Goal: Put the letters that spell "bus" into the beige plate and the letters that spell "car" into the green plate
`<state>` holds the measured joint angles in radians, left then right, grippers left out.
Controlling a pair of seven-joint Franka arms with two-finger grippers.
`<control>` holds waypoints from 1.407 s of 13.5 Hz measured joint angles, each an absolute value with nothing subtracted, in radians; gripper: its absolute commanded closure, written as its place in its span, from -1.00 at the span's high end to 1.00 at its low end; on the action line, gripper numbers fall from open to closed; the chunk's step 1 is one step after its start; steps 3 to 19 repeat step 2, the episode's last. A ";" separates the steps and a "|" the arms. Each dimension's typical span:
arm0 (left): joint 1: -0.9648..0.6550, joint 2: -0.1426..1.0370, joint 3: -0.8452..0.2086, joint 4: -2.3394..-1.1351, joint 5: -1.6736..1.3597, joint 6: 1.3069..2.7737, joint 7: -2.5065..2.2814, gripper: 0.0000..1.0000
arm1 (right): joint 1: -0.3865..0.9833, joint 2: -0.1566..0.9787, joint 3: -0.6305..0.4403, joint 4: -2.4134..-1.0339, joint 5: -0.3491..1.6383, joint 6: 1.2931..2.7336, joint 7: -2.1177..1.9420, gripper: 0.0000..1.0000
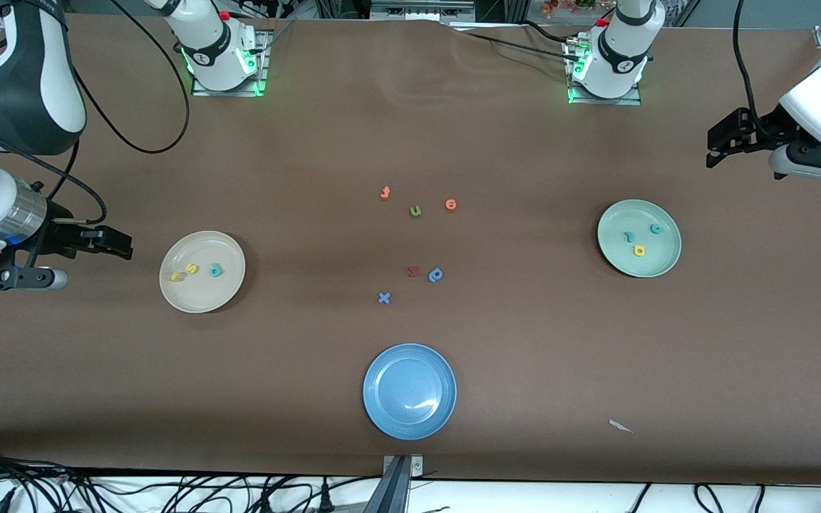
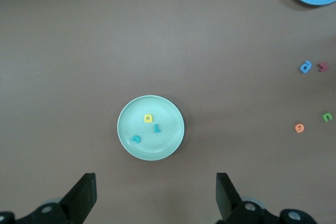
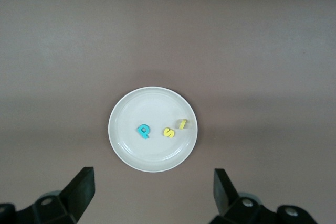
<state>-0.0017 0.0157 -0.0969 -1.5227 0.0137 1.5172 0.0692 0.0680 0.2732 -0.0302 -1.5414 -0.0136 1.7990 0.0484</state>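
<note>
The beige plate [image 1: 200,299] lies toward the right arm's end of the table. In it are a yellow "u" [image 1: 177,276], a yellow "s" [image 1: 192,268] and a teal "b" [image 1: 216,270]. The right wrist view shows the same beige plate [image 3: 152,103] and, beside it, my right gripper [image 3: 152,195] open and empty over bare table. The green plate [image 1: 656,260] lies toward the left arm's end and holds a teal "r" [image 1: 628,236], a teal "c" [image 1: 656,229] and a yellow "a" [image 1: 639,250]. My left gripper [image 2: 156,198] hangs open and empty over the table beside the green plate [image 2: 163,145].
A blue plate [image 1: 409,390] sits near the front edge. Mid-table lie loose letters: two orange ones [image 1: 385,192], [image 1: 451,204], a green "u" [image 1: 415,211], a red one [image 1: 413,271], a darker blue "p" shape [image 1: 436,274] and a blue "x" [image 1: 383,298]. A white scrap [image 1: 621,426] lies nearer the front camera than the green plate.
</note>
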 measured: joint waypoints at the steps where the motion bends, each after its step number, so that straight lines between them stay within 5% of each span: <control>1: -0.003 0.020 -0.097 -1.523 0.014 1.526 0.062 1.00 | 0.068 0.273 -0.030 -1.541 -0.014 1.799 0.048 0.99; 19: -0.002 0.025 -0.096 -1.523 0.014 1.531 0.059 1.00 | 0.068 0.272 -0.030 -1.541 -0.014 1.799 0.048 0.99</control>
